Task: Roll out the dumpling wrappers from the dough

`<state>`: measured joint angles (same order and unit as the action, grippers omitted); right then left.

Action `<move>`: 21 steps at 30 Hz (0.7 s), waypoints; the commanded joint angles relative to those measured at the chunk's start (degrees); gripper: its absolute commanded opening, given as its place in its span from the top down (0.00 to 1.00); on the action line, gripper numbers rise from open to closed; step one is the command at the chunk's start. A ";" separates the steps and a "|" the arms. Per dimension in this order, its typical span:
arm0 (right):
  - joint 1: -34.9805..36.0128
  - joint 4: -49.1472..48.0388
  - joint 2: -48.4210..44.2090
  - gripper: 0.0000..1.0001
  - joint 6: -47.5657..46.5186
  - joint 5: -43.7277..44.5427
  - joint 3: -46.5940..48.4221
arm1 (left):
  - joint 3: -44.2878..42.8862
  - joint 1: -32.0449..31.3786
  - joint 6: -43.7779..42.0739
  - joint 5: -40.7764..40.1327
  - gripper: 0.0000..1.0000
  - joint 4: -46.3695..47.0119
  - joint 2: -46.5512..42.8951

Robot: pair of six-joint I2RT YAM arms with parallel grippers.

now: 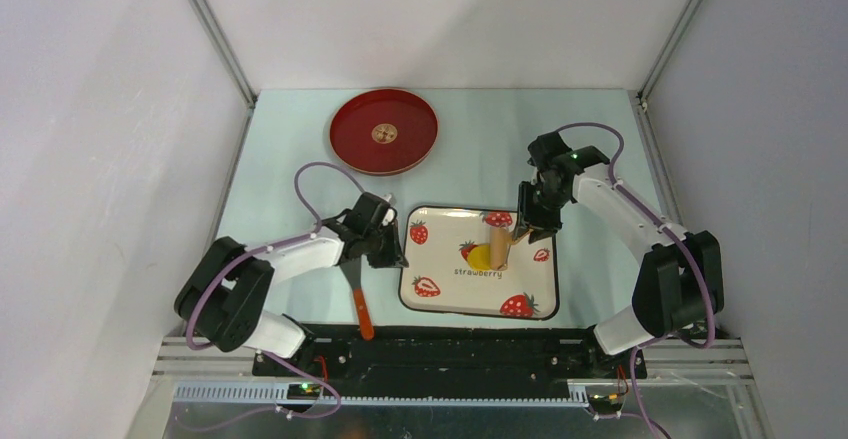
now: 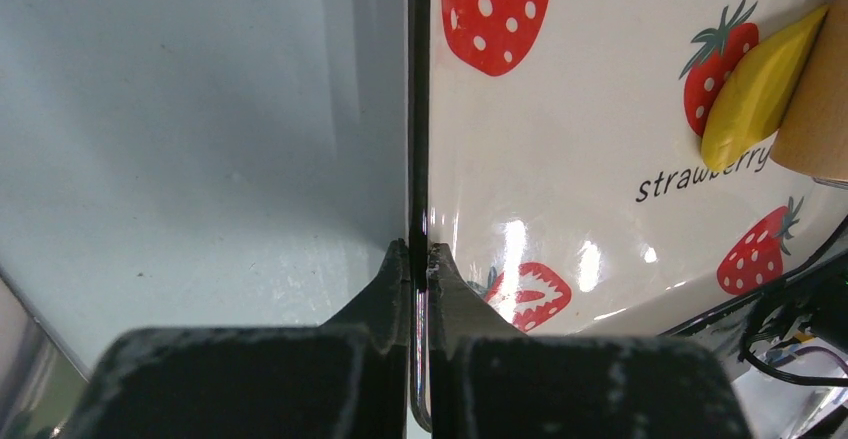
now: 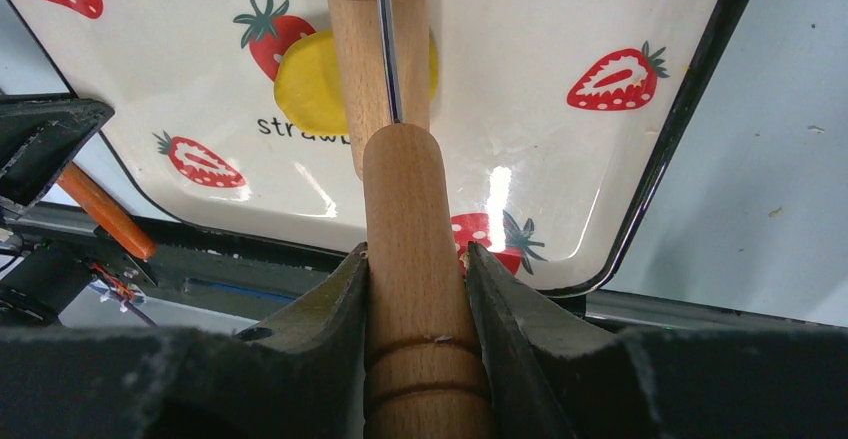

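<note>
A flattened oval patch of yellow dough (image 1: 481, 256) lies on the strawberry-print tray (image 1: 450, 237). The wooden rolling pin (image 1: 499, 242) rests on the dough and hides its right part. My right gripper (image 1: 522, 227) is shut on the pin's handle (image 3: 415, 259); the roller (image 3: 375, 59) crosses the dough (image 3: 305, 89). My left gripper (image 1: 398, 256) is shut on the tray's thin black left rim (image 2: 419, 159). The dough (image 2: 755, 94) shows at the right of the left wrist view, against the roller (image 2: 815, 124). No separate round wrapper disc is in view.
A red round plate (image 1: 384, 131) sits at the back left, with a small pale-gold spot at its centre that I cannot identify. An orange-handled tool (image 1: 360, 304) lies left of the tray under my left arm; it also shows in the right wrist view (image 3: 105, 214).
</note>
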<state>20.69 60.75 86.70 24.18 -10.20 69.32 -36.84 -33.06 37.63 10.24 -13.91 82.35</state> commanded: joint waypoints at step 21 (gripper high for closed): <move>-1.62 8.46 -1.21 1.00 -4.55 13.93 -3.09 | 2.65 3.35 -0.88 -8.64 1.00 -11.11 -0.74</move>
<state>20.03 62.06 84.40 22.20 -7.94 68.73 -35.99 -32.21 39.05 10.90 -14.46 81.32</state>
